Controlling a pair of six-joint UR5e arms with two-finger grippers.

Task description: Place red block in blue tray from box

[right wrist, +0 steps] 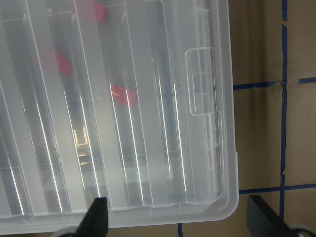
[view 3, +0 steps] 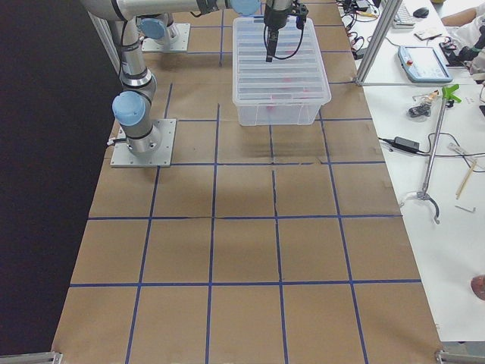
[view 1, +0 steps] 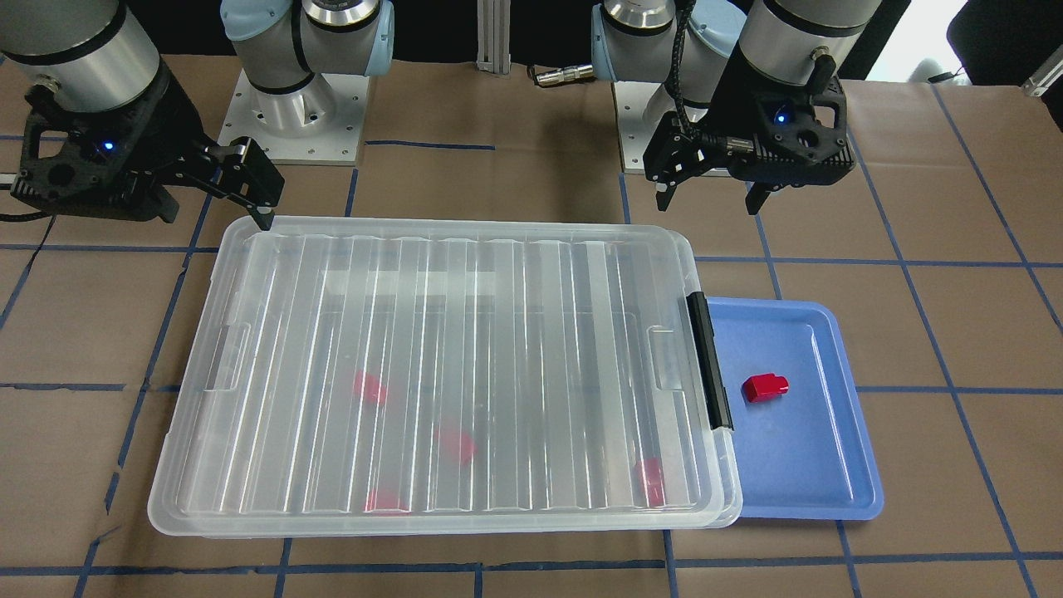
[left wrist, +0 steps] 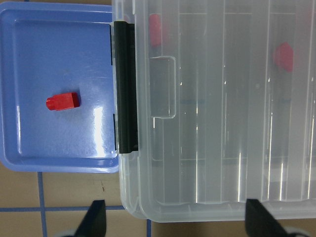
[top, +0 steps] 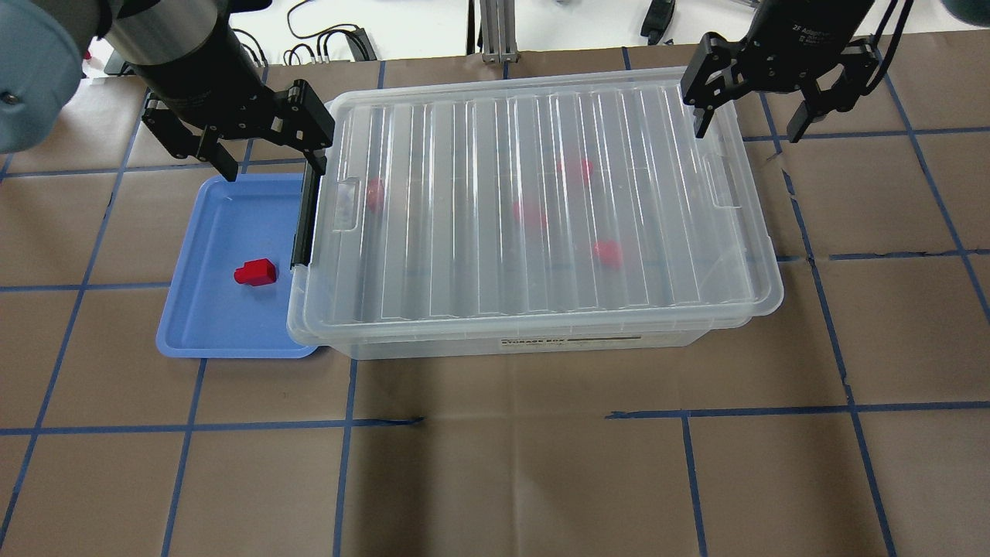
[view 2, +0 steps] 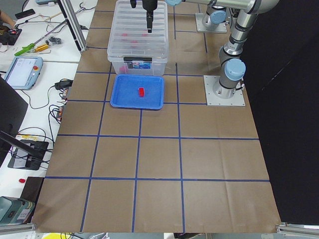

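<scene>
The red block (view 1: 765,388) lies on its side on the floor of the blue tray (view 1: 830,473), apart from every rim. The clear storage box (top: 541,346) sits just beside the tray with its ribbed lid (view 1: 465,332) on, and four more red blocks (view 1: 369,388) show blurred through it. The black latch strip (view 1: 710,361) faces the tray.

The left gripper (top: 271,158) hangs above the latch end and the right gripper (top: 752,124) above the far end. Both have their jaws spread wide with nothing between them.

By my reading the placing is done and only the retreat is left. To do it well, each arm should rise straight up before it swings home, with its jaws kept apart. The left fingers hang well above the latch and the tray's rim, but a low sideways sweep could nudge the tray or catch the lid and shift the block
</scene>
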